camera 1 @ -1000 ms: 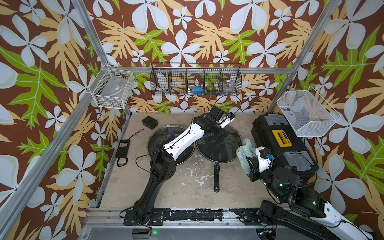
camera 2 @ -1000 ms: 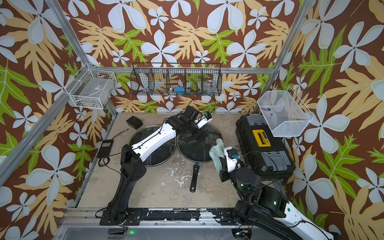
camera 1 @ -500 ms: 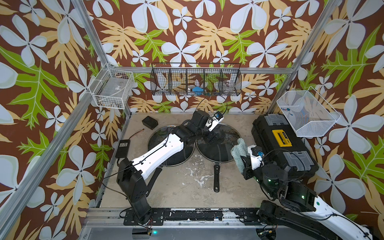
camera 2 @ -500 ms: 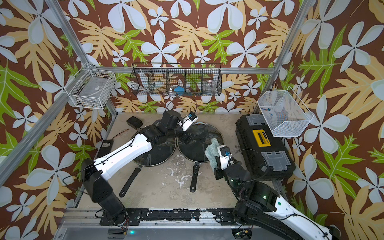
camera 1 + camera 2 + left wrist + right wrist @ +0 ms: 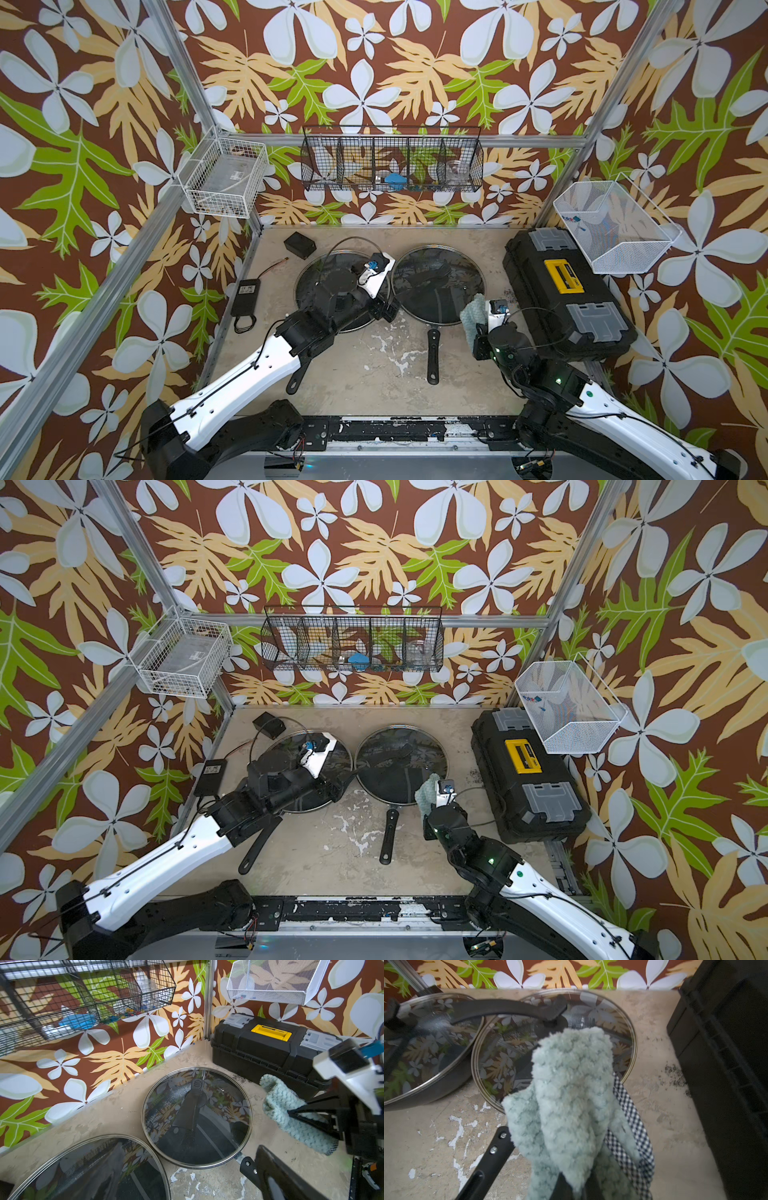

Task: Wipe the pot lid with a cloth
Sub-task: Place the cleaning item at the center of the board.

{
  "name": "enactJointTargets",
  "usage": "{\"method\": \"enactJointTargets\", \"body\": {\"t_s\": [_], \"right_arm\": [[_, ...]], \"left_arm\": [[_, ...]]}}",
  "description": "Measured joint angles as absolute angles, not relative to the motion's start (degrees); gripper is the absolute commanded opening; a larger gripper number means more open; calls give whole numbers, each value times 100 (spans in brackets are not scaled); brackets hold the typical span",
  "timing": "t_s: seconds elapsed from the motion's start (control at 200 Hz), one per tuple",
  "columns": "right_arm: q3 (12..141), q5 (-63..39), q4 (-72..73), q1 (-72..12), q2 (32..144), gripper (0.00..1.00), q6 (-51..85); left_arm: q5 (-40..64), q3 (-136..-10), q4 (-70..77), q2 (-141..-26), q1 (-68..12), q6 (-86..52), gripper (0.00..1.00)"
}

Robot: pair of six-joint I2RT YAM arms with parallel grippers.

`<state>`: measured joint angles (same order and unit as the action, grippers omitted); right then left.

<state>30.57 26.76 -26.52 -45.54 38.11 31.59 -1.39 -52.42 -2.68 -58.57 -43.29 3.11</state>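
The pot lid (image 5: 440, 286) (image 5: 197, 1115) is round glass with a steel rim and a black handle, and it lies on the right-hand pan. The pale teal cloth (image 5: 471, 316) (image 5: 571, 1095) hangs bunched over the lid's near right rim, and whether it touches the glass I cannot tell. My right gripper (image 5: 295, 1113) is shut on the cloth, which hides its fingertips in the right wrist view. My left gripper (image 5: 390, 311) hovers between the two pans, open and holding nothing. Both of its fingers (image 5: 274, 1176) show in the left wrist view.
A second glass lid (image 5: 332, 286) covers the left pan, under my left arm. Pan handles (image 5: 432, 357) (image 5: 297, 378) point toward the front. A black toolbox (image 5: 565, 291) stands at the right, with a power adapter (image 5: 245, 295) and a small black box (image 5: 299, 245) at the left. Wire baskets (image 5: 390, 162) hang on the walls.
My left arm has pulled back from over the pot lid toward the near left, and its jaws have opened wider. The right gripper has carried the cloth slightly left to the lid's rim.
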Motion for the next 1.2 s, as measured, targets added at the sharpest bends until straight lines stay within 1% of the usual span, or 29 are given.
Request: {"method": "enactJointTargets", "body": {"t_s": [0.21, 0.495, 0.53, 0.57, 0.606, 0.681, 0.716, 0.756, 0.806, 0.876, 0.971, 1.076, 1.201], "right_arm": [[2215, 1863, -2064, -3826, 3940, 0, 3618], [1876, 1061, -1455, -3752, 4757, 0, 3924], [1844, 1009, -1389, -3752, 4838, 5, 3972], [1817, 952, -1334, -3752, 4912, 13, 3999], [1811, 930, -1319, -3752, 4969, 22, 4005], [1870, 908, -1347, -3752, 5000, 47, 4012], [1949, 915, -1385, -3752, 4960, 56, 3994], [2056, 950, -1428, -3752, 4871, 64, 3962], [2226, 1020, -1500, -3752, 4727, 71, 3857], [2484, 1122, -1621, -3728, 4536, 78, 3758], [2856, 1247, -1776, -3597, 4403, 82, 3527], [3236, 1404, -1844, -3371, 4390, 84, 3166], [3507, 1651, -1579, -3009, 4576, 86, 2659]], "left_arm": [[-486, -4560, -233, -5006, -4274, 183, 100], [-753, -4394, -263, -4659, -4093, 189, 100], [-760, -4390, -263, -4654, -4086, 189, 100], [-770, -4386, -279, -4652, -4075, 193, 100], [-770, -4381, -279, -4650, -4064, 209, 100], [-784, -4379, -279, -4650, -4034, 209, 100], [-797, -4379, -279, -4650, -4012, 211, 100], [-821, -4379, -279, -4650, -3977, 211, 100], [-834, -4379, -279, -4650, -3920, 213, 100], [-858, -4386, -276, -4665, -3804, 217, 100], [-851, -4423, -257, -4762, -3570, 235, 100], [-735, -4536, -187, -4958, -3168, 340, 100], [-550, -4668, 89, -5288, -2449, 440, 100]]}}
